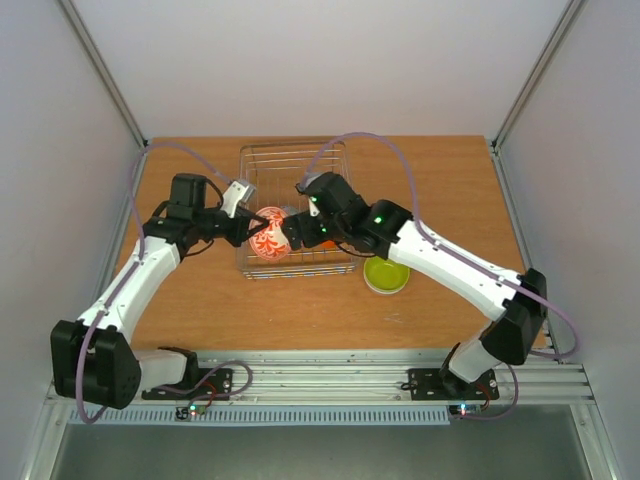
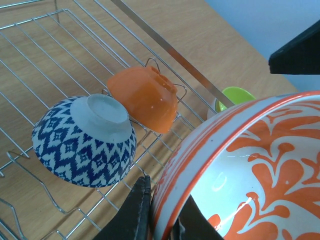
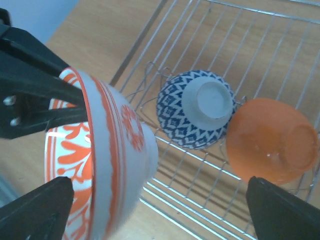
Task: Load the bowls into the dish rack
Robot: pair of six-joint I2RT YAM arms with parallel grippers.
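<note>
My left gripper [image 1: 246, 228] is shut on the rim of the red-and-white patterned bowl [image 1: 268, 234] and holds it on edge over the front left of the dish rack [image 1: 262, 158]. In the left wrist view the fingers [image 2: 134, 210] pinch the bowl's rim [image 2: 240, 165]. The blue-and-white bowl [image 2: 85, 140] and the orange bowl [image 2: 145, 97] lean upside down on the rack's prongs. My right gripper [image 1: 293, 232] is wide open just right of the held bowl [image 3: 105, 155], above the blue bowl [image 3: 197, 110] and orange bowl [image 3: 272, 140]. The lime green bowl [image 1: 386, 274] sits on the table right of the rack.
The wooden table [image 1: 450, 190] is walled in by white panels left, right and behind. The rack's wire wall [image 3: 150, 45] runs beside the held bowl. The left gripper's black fingers [image 3: 35, 95] show in the right wrist view.
</note>
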